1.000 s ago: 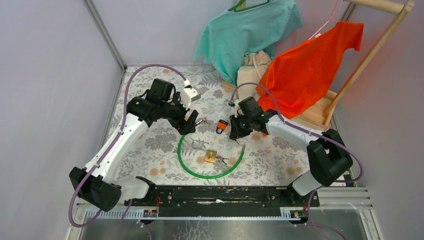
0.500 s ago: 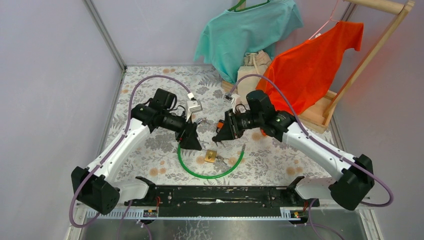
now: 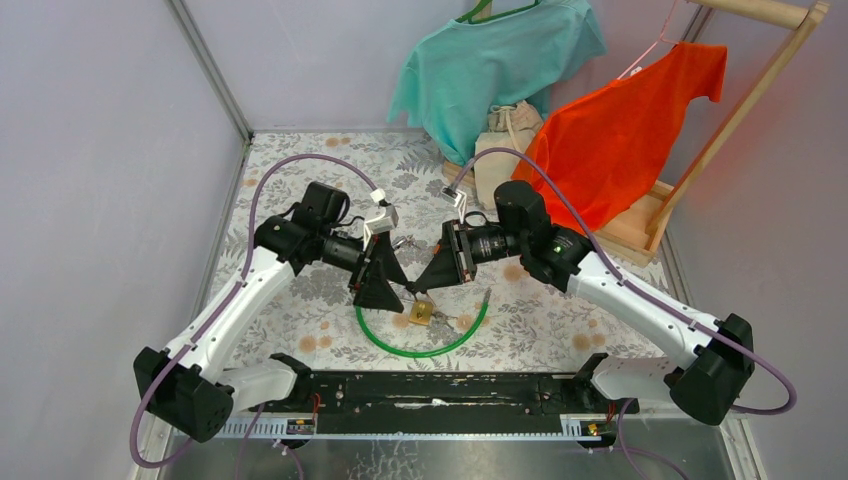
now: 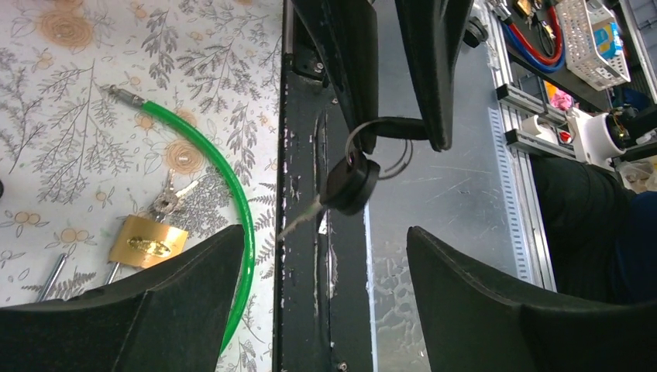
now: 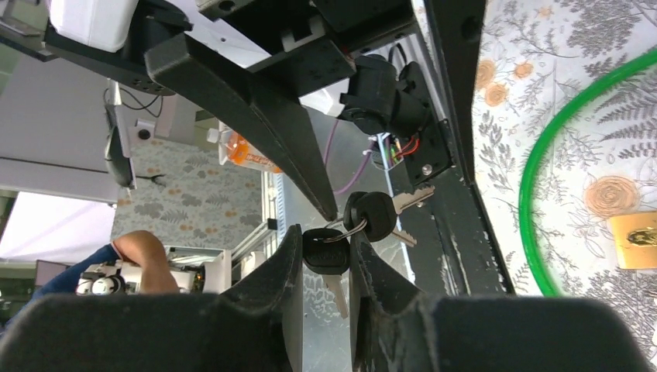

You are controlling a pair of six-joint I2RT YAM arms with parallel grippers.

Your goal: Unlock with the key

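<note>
A brass padlock [image 3: 421,312] lies on the floral table inside a green cable loop [image 3: 385,335]. My right gripper [image 3: 428,280] hovers high above it, shut on the black head of a key [image 5: 325,249]. A second black-headed key [image 5: 372,215] dangles from the same ring. In the left wrist view that dangling key [image 4: 350,184] hangs under the right fingers [image 4: 434,77], ahead of my left gripper [image 4: 324,232], which stands wide open and holds nothing. The padlock [image 4: 147,242] sits to its left, beside the cable [image 4: 236,194]. My left gripper [image 3: 385,285] nearly meets the right one.
Small silver keys [image 4: 166,198] lie against the padlock. A black rail [image 3: 430,390] runs along the table's near edge. At the back right, a teal shirt [image 3: 490,60], an orange shirt [image 3: 610,140] and a beige bag [image 3: 505,135] hang by a wooden rack [image 3: 740,110].
Both grippers swung in and up over the padlock, so their tips now nearly meet above it. The right stayed shut on the key. The left jaws narrowed slightly.
</note>
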